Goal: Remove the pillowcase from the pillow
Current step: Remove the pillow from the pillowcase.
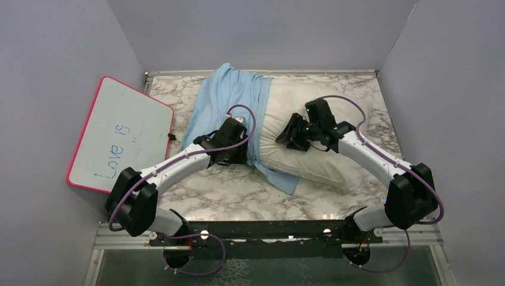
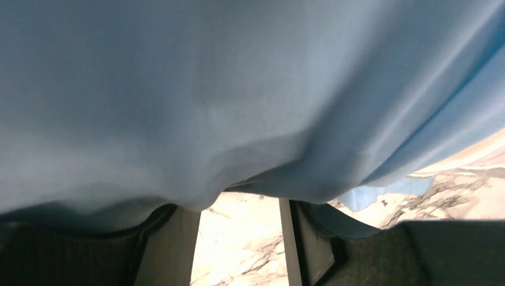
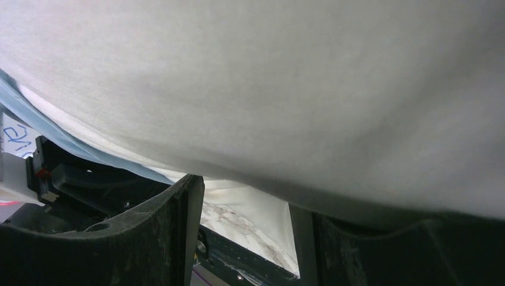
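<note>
the left end of the pillow [image 1: 309, 164] is hidden inside the pillowcase [image 1: 226, 89]. blurred blue cloth covers the fingertips of the left gripper [image 2: 240, 217] in its wrist view; the pillow covers those of the right gripper [image 3: 245, 208]. neither jaws' grip can be judged.

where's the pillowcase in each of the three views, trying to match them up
Top external: the pillowcase is the light blue cloth bunched over the left end of the pillow, left of centre.
Left wrist: the pillowcase fills nearly the whole frame.
Right wrist: the pillowcase shows only as a thin blue strip at the left edge, under the white pillow.
Shared landmark: the marbled tabletop, also showing low in both wrist views.
</note>
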`<state>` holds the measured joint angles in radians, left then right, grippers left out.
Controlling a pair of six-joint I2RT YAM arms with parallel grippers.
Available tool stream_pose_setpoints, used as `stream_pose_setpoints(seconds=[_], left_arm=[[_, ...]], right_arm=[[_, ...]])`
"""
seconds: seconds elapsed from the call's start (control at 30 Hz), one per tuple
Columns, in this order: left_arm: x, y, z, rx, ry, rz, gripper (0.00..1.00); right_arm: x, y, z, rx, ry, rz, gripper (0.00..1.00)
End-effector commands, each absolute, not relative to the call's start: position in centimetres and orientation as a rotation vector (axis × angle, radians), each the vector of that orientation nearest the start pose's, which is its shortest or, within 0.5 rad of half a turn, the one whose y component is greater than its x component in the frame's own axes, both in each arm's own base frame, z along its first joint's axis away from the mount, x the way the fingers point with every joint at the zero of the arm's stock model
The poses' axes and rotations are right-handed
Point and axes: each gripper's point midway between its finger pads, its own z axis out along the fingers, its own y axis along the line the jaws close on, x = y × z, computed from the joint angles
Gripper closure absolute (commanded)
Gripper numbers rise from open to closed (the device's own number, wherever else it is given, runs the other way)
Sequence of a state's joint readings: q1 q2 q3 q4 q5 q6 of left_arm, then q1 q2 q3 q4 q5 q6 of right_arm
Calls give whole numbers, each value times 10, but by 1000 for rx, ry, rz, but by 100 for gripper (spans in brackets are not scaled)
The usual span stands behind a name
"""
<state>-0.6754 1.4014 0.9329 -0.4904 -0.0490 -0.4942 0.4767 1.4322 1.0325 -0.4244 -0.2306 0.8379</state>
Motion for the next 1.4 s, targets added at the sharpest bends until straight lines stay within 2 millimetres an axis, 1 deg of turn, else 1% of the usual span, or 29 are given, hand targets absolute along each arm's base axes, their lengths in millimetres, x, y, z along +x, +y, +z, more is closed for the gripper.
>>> stream_pose_setpoints(seconds=[0.0,0.1,0.17,0.2,0.3,0.37,0.47,0.57,0.63,0.8,0.9,1.0,1.07,1.1,1.13,1.2,1.23,1.3,1.37], left_arm=[[282,-230,116,125,2419,-451,45],[285,-250,119,152,2392,-567,44],[287,-252,115,157,2392,-570,46],[288,-251,111,160,2397,-555,49],[288,-236,101,132,2423,-453,66],[288,-221,97,106,2425,-367,74],[286,-193,96,67,2416,-216,100],[282,-166,99,28,2389,-85,100],[279,-151,101,4,2377,-36,100],[275,-129,102,-41,2381,14,100],[277,-129,108,-78,2387,-55,100],[282,-138,121,-84,2355,-161,100],[285,-149,131,-41,2334,-251,100],[284,-160,136,-2,2329,-321,95],[281,-171,140,43,2326,-400,88],[270,-199,145,149,2331,-593,66],[263,-210,146,190,2339,-671,59],[252,-224,145,239,2367,-787,49],[242,-231,144,260,2391,-862,42]], right_arm=[[278,210,98,453,2691,697,41],[277,211,98,450,2695,713,41],[275,210,99,450,2693,710,42],[275,208,99,453,2692,704,42],[273,204,99,459,2684,684,41],[272,203,98,458,2681,677,41],[273,200,97,456,2681,655,41],[275,196,96,456,2681,617,41],[278,196,98,450,2675,608,41],[282,196,101,435,2670,603,41],[281,195,102,436,2669,599,41],[281,195,102,438,2669,599,41],[280,194,101,441,2669,598,41],[280,194,101,443,2669,598,41],[280,194,101,443,2671,598,41],[280,194,100,443,2672,598,41],[280,195,101,441,2671,601,41],[280,195,101,441,2674,602,41],[280,195,102,444,2672,606,41]])
